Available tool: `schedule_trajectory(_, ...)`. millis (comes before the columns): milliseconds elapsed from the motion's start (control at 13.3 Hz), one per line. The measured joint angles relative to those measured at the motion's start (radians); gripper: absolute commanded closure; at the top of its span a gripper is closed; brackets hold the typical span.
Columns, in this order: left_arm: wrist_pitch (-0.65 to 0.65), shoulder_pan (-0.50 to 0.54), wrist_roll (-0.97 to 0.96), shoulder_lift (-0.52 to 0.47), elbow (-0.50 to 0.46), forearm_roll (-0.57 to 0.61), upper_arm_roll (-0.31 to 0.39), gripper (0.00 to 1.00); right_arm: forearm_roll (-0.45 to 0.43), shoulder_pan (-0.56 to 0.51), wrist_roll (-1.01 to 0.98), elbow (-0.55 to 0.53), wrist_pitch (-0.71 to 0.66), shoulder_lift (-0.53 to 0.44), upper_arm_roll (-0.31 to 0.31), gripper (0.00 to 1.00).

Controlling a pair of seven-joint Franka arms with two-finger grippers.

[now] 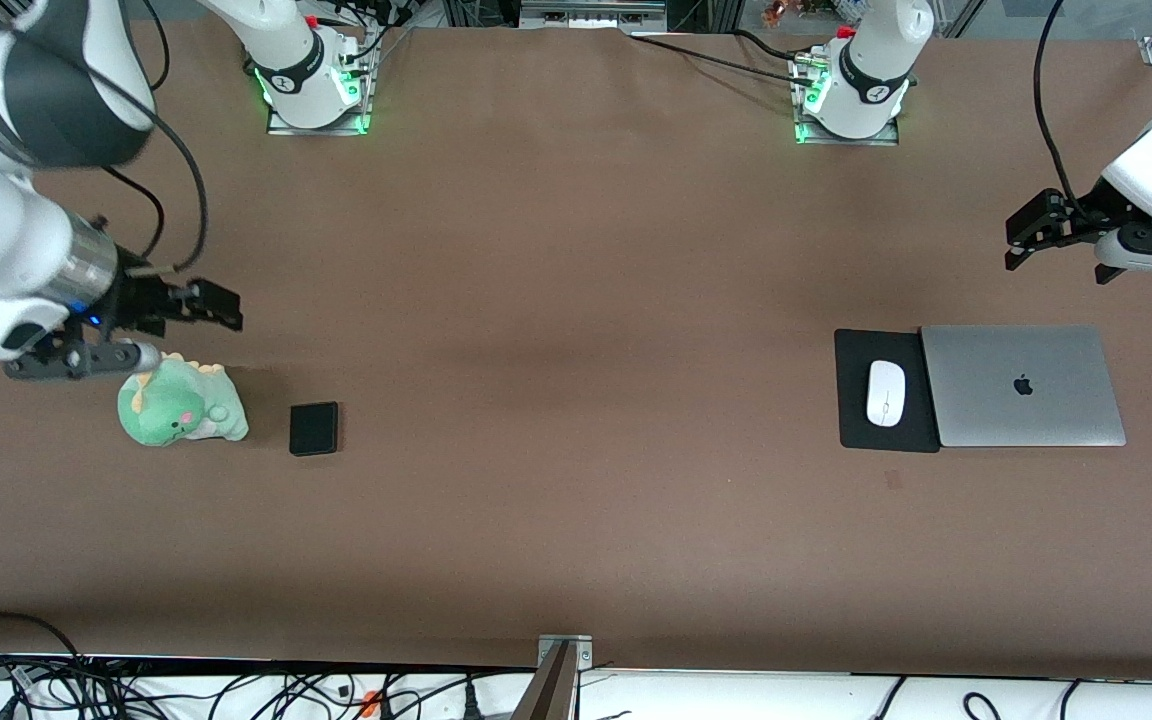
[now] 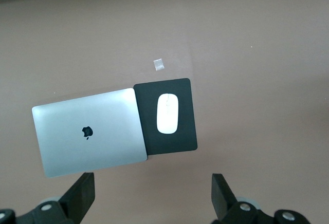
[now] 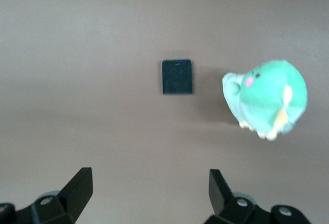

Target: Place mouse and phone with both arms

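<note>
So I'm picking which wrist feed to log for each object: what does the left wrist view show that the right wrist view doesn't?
Only the left wrist view shows the mouse lying on the black mat, with the closed laptop beside the mat, and the open left gripper above them. Only the right wrist view shows the phone lying flat beside the green plush dinosaur, under the open right gripper. Both share the brown table; neither gripper holds anything.
</note>
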Motion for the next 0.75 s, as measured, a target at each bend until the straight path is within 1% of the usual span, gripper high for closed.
schedule_trajectory(150, 0.001, -0.002, 0.000, 0.003, 0.006, 0.000, -0.001, 0.00, 0.000, 0.000, 0.013, -0.022, -0.059, -0.074, -0.002, 0.00)
schedule_trajectory(300, 0.002, -0.002, 0.000, 0.018, 0.034, 0.000, -0.001, 0.00, -0.001, -0.001, 0.021, -0.043, -0.085, -0.108, -0.006, 0.00)
schedule_trajectory(525, 0.002, -0.002, 0.000, 0.052, 0.078, 0.000, -0.001, 0.00, -0.006, -0.001, 0.016, -0.052, -0.086, -0.111, -0.014, 0.00)
schedule_trajectory(750, 0.001, -0.003, 0.000, 0.063, 0.086, 0.000, -0.001, 0.00, -0.033, 0.001, 0.010, -0.053, -0.085, -0.110, -0.012, 0.00)
